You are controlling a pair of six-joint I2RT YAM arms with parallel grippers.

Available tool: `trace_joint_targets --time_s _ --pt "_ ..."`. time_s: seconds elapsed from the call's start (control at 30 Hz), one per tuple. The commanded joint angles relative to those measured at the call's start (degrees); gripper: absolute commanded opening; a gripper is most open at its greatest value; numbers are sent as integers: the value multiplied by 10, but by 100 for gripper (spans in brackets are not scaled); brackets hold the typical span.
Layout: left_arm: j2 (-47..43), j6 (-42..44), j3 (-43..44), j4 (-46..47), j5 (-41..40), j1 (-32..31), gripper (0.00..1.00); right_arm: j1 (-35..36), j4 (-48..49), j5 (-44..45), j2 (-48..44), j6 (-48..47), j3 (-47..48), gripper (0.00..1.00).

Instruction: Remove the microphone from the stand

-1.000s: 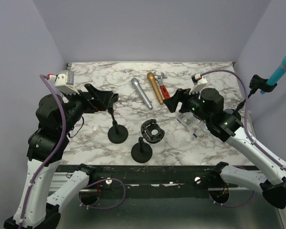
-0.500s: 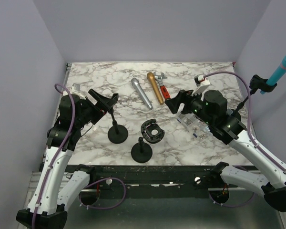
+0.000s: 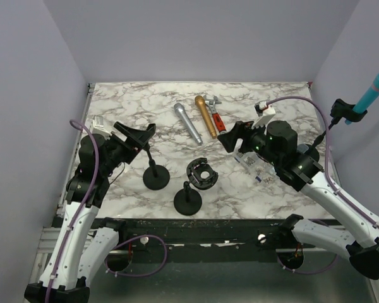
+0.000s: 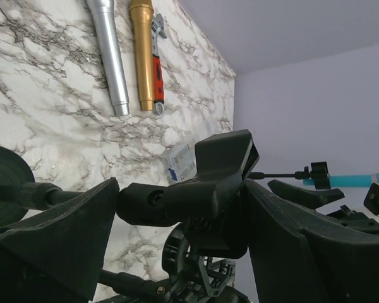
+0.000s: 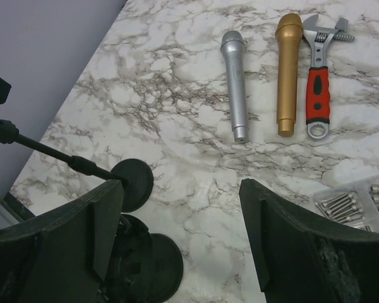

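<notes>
A black mic stand has its round base (image 3: pixel 155 178) on the marble table, and its empty clip (image 3: pixel 145 140) sits at the top of a thin pole. My left gripper (image 3: pixel 138 134) is shut on that clip (image 4: pixel 215 170), with a finger pressing on each side. A silver microphone (image 3: pixel 187 124) and a gold microphone (image 3: pixel 206 116) lie loose on the table. A teal microphone (image 3: pixel 376 88) sits in a clip on a stand at the far right edge. My right gripper (image 3: pixel 232 135) is open and empty above the table, right of centre.
A red-handled wrench (image 3: pixel 216 117) lies beside the gold microphone. A second short stand (image 3: pixel 187 202) and a black round mount (image 3: pixel 202 173) stand near the front. A clear box of screws (image 3: pixel 252 164) lies under my right arm.
My left arm has dropped lower and swung in, while its gripper stays at the stand's clip. The right arm has barely moved.
</notes>
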Motion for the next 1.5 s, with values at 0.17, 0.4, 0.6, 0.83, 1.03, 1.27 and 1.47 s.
trace_joint_targets --time_s 0.17,0.4,0.6,0.83,1.03,1.27,1.47 --pt "-3 45 -109 -18 0 4 69 -3 39 -1 31 4 -20 82" --pt "5 63 -165 -2 -11 4 70 -2 53 -9 50 10 -29 82" --pt "21 94 -155 -9 -18 4 83 -2 62 -13 62 15 -31 82" --pt "13 144 -101 -28 -8 4 96 -2 64 -14 72 14 -28 82" --pt "-24 204 -60 -19 27 4 98 -3 60 -11 77 11 -23 82" --pt "-36 313 53 -19 68 4 98 -3 34 14 81 -1 -22 82" --pt "-27 341 114 76 216 3 99 -3 28 47 91 -9 -70 82"
